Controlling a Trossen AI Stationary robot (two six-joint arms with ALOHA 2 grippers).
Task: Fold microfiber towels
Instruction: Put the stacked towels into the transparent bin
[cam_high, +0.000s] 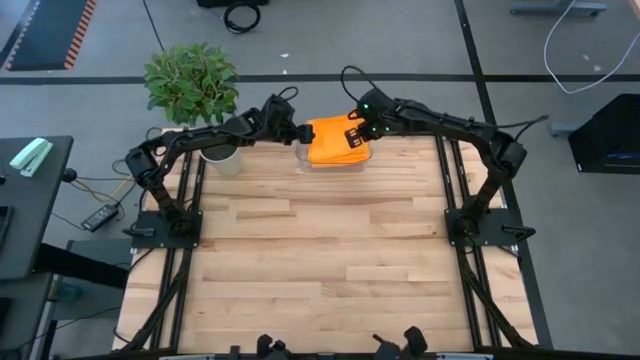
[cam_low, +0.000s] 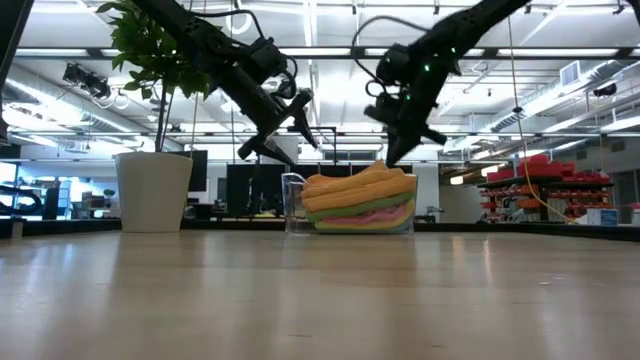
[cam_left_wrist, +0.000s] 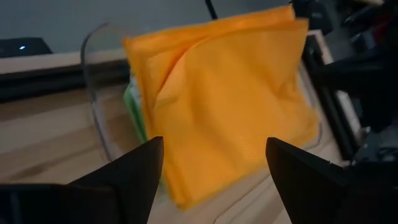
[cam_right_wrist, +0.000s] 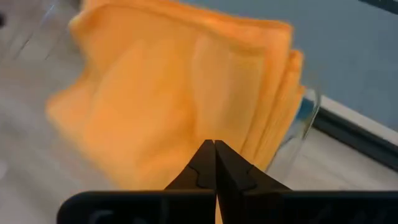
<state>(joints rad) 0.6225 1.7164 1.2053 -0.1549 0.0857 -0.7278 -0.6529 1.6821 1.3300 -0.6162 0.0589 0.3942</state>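
At the far edge of the tabletop, near the left corner, stands a plant in a white pot. Next comes the left pincer. Its fingers are spread wide and hold nothing. It hangs just beside the left wall of the clear bin. The towels sit stacked in that bin, at the middle of the far edge, with an orange one on top. Over the right side of the stack is the right pincer. Its fingers are pressed together, and I cannot tell if they pinch the orange towel. I think the right arm is nearer, because the towel lies right under its tips.
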